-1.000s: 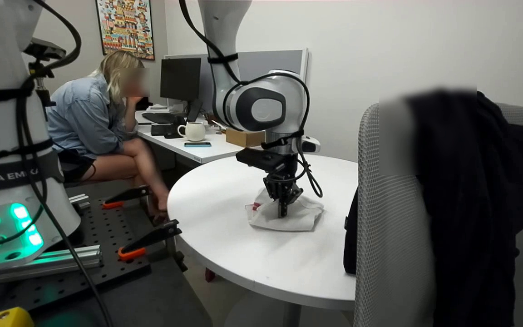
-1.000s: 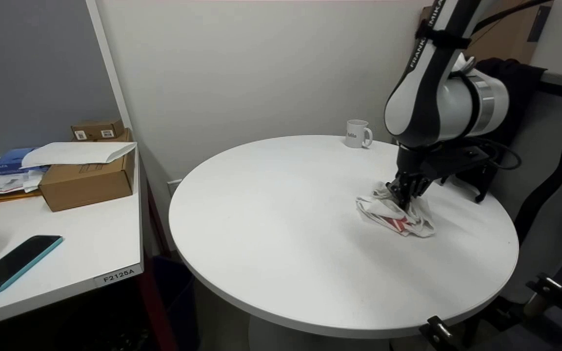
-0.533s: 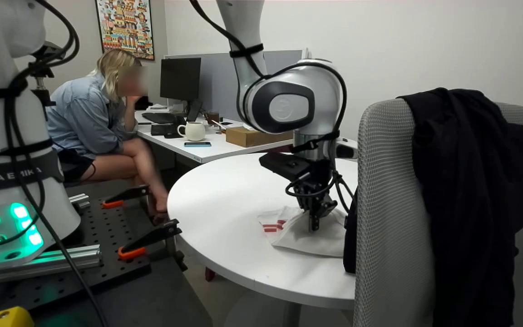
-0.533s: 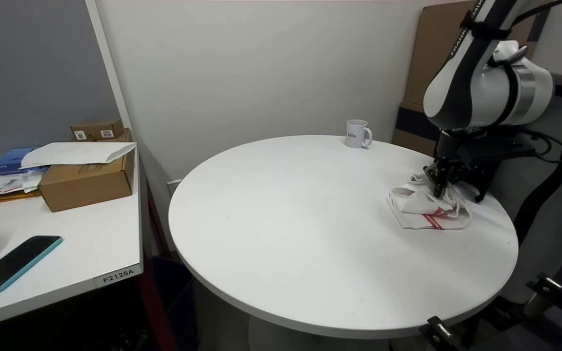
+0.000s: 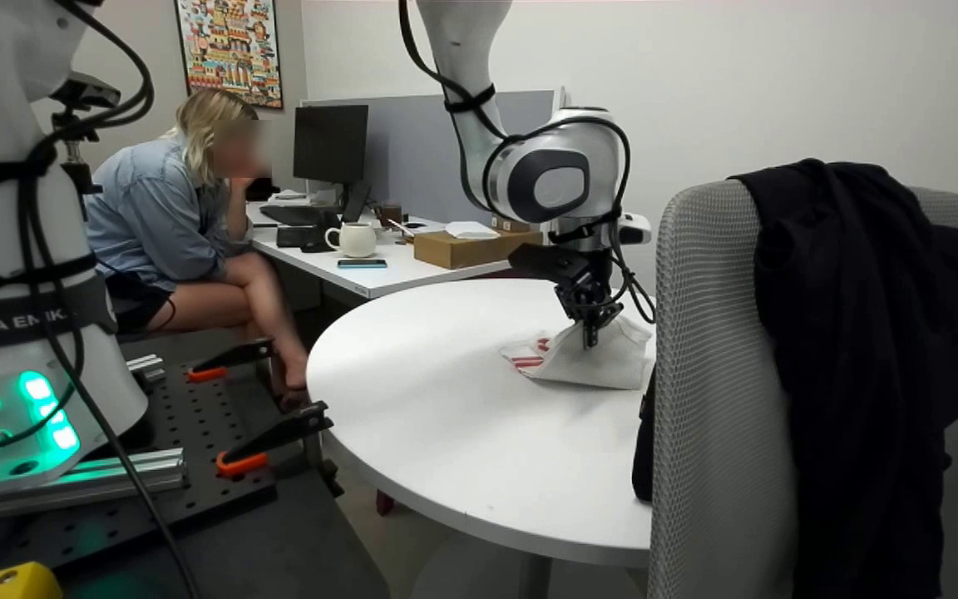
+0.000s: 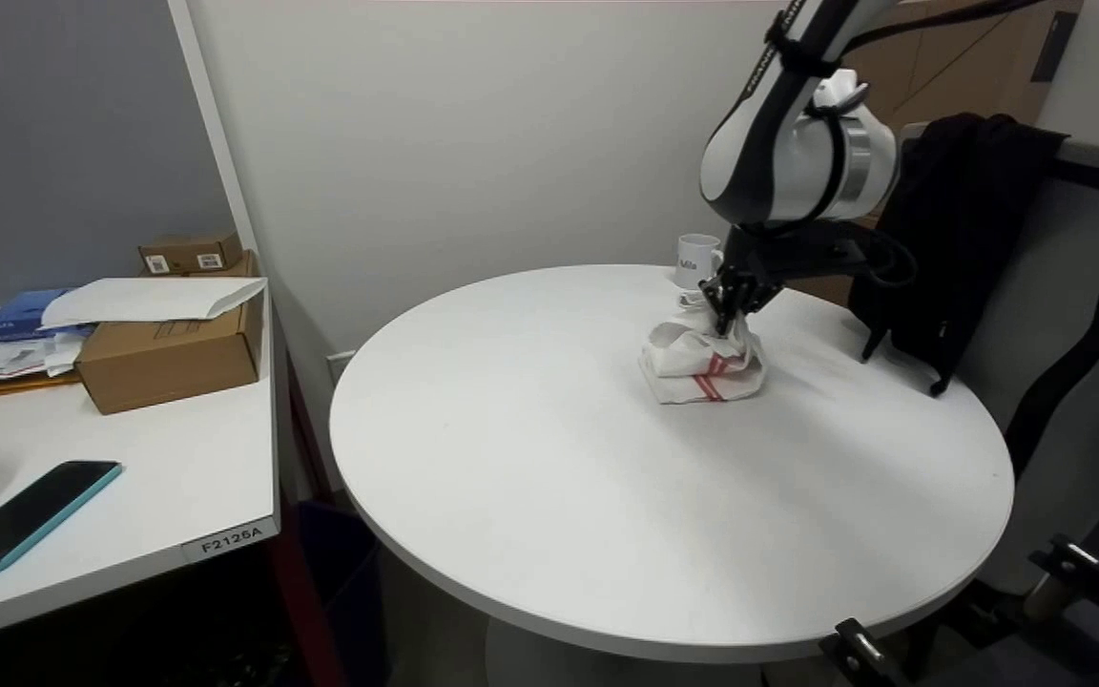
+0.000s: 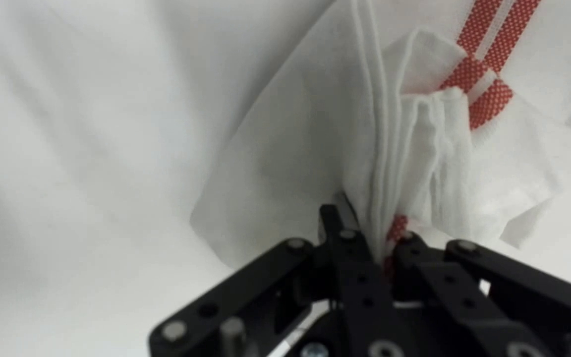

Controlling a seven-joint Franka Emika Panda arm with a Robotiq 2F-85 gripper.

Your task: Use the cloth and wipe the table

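Note:
The cloth is white with red stripes. It is folded and bunched in both exterior views [image 5: 612, 366] [image 6: 678, 353] and fills much of the wrist view [image 7: 285, 148]. My gripper [image 5: 590, 337] is shut on it and pinches its upper folds; it also shows in an exterior view [image 6: 723, 322] and in the wrist view [image 7: 374, 223]. The cloth drapes from the fingers [image 7: 332, 223] down to the round white table [image 5: 412, 408]. I cannot tell whether all of its underside touches the tabletop. The table also shows in an exterior view [image 6: 530, 458].
A white mug [image 6: 695, 260] stands at the table's back edge, close behind my gripper. A grey mesh chair [image 5: 712, 416] with a dark jacket [image 5: 853, 333] stands against the table. A desk with a cardboard box [image 5: 454, 249] is beside it. A person [image 5: 155, 200] sits there.
My gripper and the held cloth moved toward the chair, then back away from it toward the mug and the wall. The grip on the cloth stayed shut.

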